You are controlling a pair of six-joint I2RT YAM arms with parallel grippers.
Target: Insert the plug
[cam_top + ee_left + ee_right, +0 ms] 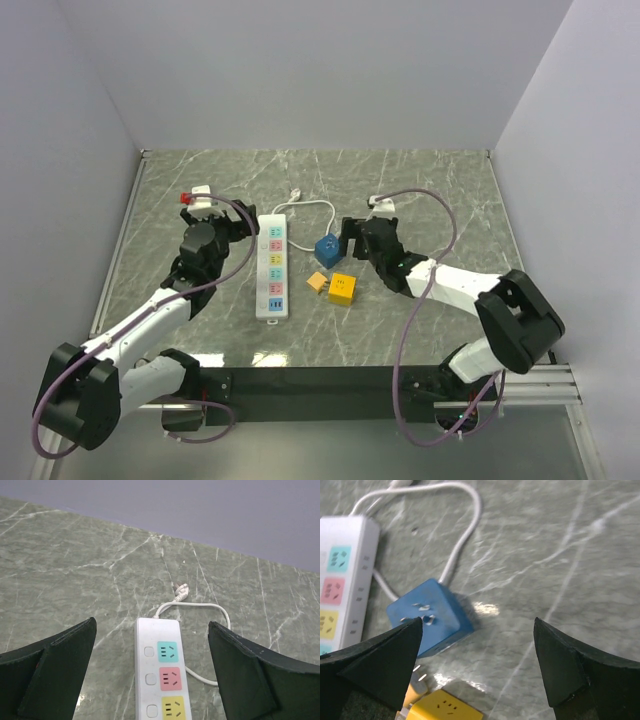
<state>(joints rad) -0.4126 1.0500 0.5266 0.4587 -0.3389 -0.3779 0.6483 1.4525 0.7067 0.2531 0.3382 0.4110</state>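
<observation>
— What is the left hand [151, 624] doing?
— It is spread wide and holds nothing. The end of the white power strip [162, 680] lies between its fingers, teal socket farthest out, then red and yellow closer in. Past the strip, its white cord [200, 606] loops over the grey marbled bench [60, 570].
— And the right hand [477, 625]?
— It is just as wide open, and also empty. Closest in, low between the fingers, sits a yellow block [447, 710] with an orange piece [317, 282] beside it. Just ahead of the finger on the strip's side rests the blue plug block [430, 615], flat on the bench and touched by neither finger. Farther out, the cord curves away from it, and the strip lies off to that same side.
</observation>
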